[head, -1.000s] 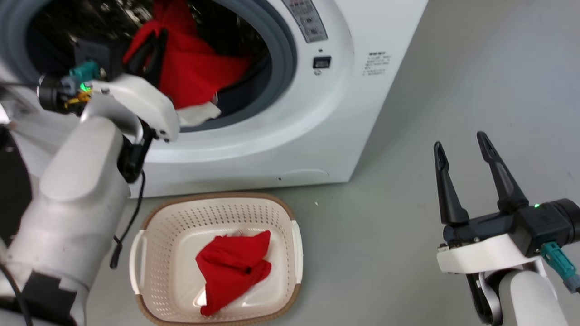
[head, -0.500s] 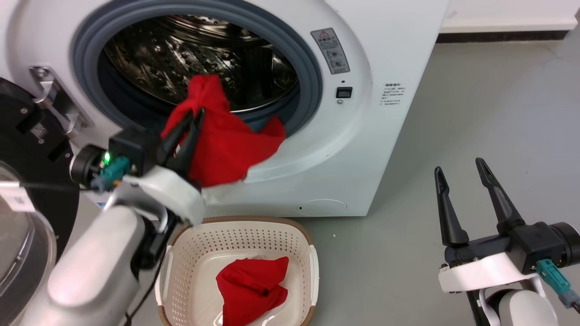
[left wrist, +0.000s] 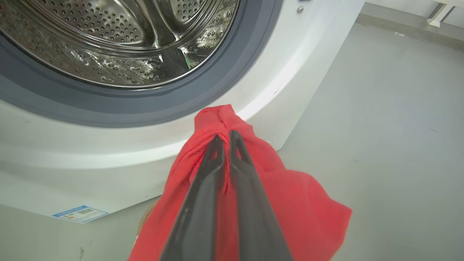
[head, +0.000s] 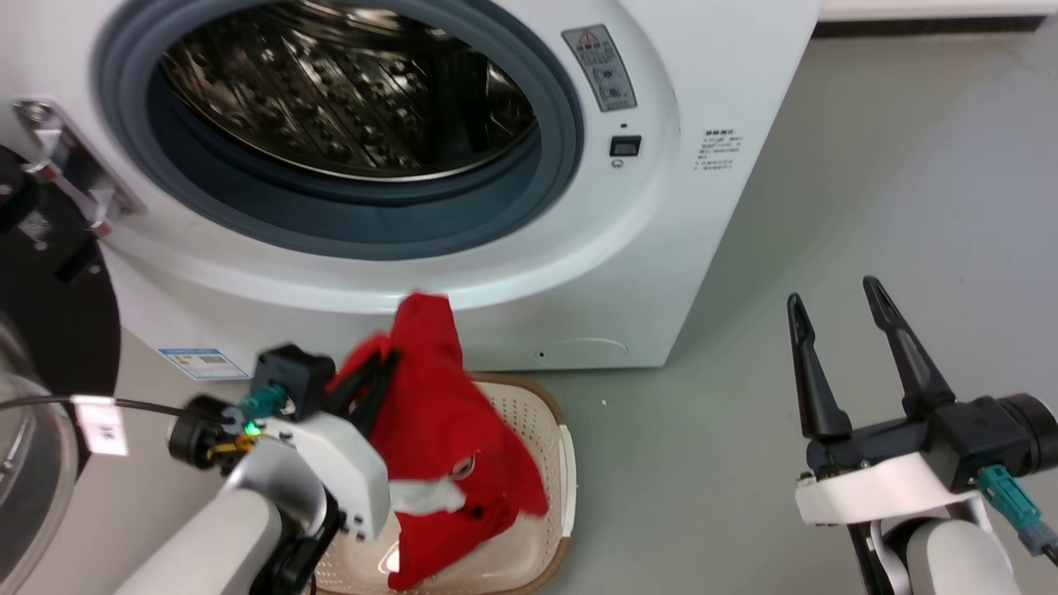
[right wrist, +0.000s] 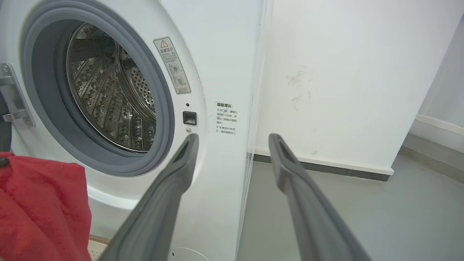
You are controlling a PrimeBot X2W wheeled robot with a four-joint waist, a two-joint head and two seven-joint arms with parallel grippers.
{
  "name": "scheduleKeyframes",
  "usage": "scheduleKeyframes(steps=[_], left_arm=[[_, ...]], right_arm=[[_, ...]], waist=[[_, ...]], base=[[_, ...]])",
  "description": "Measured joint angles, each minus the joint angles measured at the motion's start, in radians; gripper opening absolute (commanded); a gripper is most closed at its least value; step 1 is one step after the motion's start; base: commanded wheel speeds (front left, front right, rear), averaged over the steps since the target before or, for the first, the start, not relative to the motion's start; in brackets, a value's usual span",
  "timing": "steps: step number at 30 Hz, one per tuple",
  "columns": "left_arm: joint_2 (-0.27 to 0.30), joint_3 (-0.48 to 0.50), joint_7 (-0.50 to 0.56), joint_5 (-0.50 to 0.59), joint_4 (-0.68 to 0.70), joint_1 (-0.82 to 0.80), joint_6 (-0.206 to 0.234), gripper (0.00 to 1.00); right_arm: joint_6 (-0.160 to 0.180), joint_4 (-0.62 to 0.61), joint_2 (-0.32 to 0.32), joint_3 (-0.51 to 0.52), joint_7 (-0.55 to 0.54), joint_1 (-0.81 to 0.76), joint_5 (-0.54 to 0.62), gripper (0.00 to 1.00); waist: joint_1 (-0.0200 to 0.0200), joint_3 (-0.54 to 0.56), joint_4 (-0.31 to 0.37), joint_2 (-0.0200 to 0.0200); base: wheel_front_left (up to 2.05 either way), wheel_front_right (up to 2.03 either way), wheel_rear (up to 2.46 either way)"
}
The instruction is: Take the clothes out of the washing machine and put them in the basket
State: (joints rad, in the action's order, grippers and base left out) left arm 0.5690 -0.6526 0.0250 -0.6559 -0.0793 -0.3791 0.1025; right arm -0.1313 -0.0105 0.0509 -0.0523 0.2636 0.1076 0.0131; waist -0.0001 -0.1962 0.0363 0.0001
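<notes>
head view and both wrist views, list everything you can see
washing machine: 1, white, ahead, porthole open
drum: 1, steel, inside machine
door: 1, black-rimmed, swung open at left
basket: 1, cream, on floor before machine
clothes: 1 red bunch, white patch, hanging over basket
floor: grey, around machine
wall: white, beyond machine's side
left gripper: 1, dark fingers, shut on clothes
right gripper: 1, dark fingers, open, lower right

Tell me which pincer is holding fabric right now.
The left pincer: its two dark fingers are shut on the soft bright red fabric garment over the cream perforated plastic basket. The right pincer stands open, holding nothing.
</notes>
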Motion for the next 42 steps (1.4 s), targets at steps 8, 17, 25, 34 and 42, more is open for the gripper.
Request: scheduleKeyframes(steps=[8, 17, 25, 34, 42], left_arm=[[-0.054, -0.035, -0.032, -0.012, -0.277, 0.003, -0.060, 0.00], [-0.151, -0.040, -0.091, -0.029, -0.635, -0.105, -0.121, 0.00], [-0.225, -0.018, -0.156, -0.048, -0.905, -0.215, -0.147, 0.00], [-0.291, 0.007, -0.214, -0.079, -1.102, -0.288, -0.164, 0.00], [-0.308, 0.000, -0.250, -0.079, -1.166, -0.318, -0.181, 1.00]], right_arm=[[0.000, -0.015, 0.000, -0.004, 0.000, 0.040, 0.006, 1.00], [0.000, -0.041, 0.000, -0.016, 0.000, 0.082, 0.012, 1.00], [0.000, -0.062, 0.000, -0.022, 0.000, 0.110, 0.004, 1.00], [0.000, -0.076, 0.000, -0.025, 0.000, 0.127, -0.003, 1.00], [0.000, -0.067, 0.000, -0.027, 0.000, 0.138, -0.003, 1.00]], waist=[[0.0001, -0.078, 0.036, 0.0000], [0.0002, -0.190, 0.097, 0.0000], [0.0002, -0.295, 0.155, 0.0000], [0.0003, -0.378, 0.190, 0.0000], [0.0002, -0.369, 0.187, 0.0000]], base=[[0.00, 0.00, 0.00], [0.00, 0.00, 0.00], [0.00, 0.00, 0.00], [0.00, 0.00, 0.00], [0.00, 0.00, 0.00]])
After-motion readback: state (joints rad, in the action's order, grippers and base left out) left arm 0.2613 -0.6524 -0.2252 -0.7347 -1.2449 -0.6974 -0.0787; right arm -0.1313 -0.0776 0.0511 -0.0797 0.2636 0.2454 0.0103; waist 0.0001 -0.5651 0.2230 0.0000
